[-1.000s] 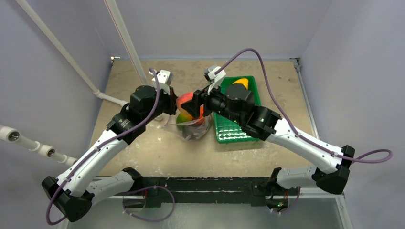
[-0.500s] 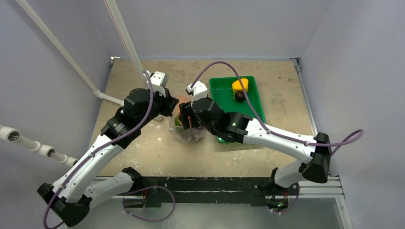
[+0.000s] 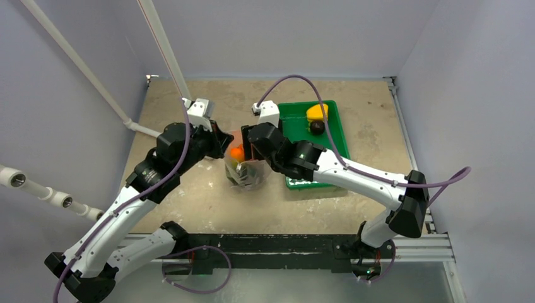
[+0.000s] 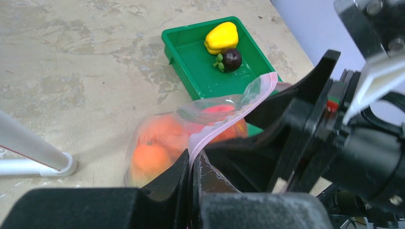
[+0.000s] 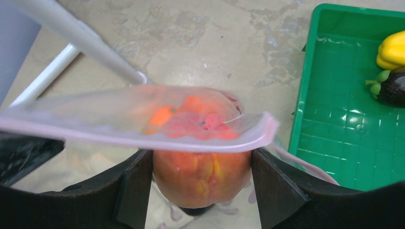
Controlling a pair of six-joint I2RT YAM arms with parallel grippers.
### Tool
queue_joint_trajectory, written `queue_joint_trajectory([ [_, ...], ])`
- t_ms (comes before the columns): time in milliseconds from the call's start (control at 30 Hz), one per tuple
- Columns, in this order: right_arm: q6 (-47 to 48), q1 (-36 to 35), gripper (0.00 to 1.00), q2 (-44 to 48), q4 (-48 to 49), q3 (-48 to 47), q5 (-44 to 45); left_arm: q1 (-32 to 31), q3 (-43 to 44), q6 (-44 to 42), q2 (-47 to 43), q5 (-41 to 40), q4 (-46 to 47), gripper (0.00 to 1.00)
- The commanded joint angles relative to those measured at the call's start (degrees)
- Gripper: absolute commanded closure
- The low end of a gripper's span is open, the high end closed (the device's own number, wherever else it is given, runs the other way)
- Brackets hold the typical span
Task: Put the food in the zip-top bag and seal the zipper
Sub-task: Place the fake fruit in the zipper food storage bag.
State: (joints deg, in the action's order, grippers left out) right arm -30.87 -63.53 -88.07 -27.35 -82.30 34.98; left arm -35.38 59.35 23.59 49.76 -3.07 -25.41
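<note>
The clear zip-top bag [image 3: 247, 175] stands on the table between the arms, with orange and red food [image 4: 155, 145] inside it. My left gripper [image 4: 193, 160] is shut on the pinkish zipper [image 4: 224, 124] and holds that edge up. My right gripper [image 5: 201, 156] is at the bag's mouth, its fingers [image 5: 136, 183] opening around a red-orange peach-like fruit [image 5: 203, 174] just under the zipper strip [image 5: 143, 139]. From above, the left gripper [image 3: 222, 144] and right gripper [image 3: 243, 154] meet over the bag. The peach-like fruit is mostly hidden there.
The green tray [image 3: 328, 148] lies right of the bag, holding a yellow pepper [image 3: 317, 112] and a dark purple fruit [image 3: 317, 127]. A white pipe [image 3: 161, 50] slants down to the table behind the left gripper. Walls close in the table at the back and both sides.
My right arm has moved down, carrying the red-orange fruit from above the bag into its mouth. The left gripper has shifted slightly left, still holding the zipper edge.
</note>
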Motion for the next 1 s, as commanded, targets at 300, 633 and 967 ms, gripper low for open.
queue_joint_trajectory([
  [300,2.48,3.23,0.09,0.88,4.11,-5.01,-3.42,0.08,-3.41,4.05,-0.6,1.57,8.42,1.0],
  [633,3.63,4.23,0.05,7.11,5.77,-5.9,-4.48,0.06,-4.28,2.58,0.95,3.93,10.79,1.0],
  [967,3.8,12.88,0.07,10.67,7.04,-5.33,-2.11,0.06,-7.17,1.4,0.16,4.36,10.92,1.0],
])
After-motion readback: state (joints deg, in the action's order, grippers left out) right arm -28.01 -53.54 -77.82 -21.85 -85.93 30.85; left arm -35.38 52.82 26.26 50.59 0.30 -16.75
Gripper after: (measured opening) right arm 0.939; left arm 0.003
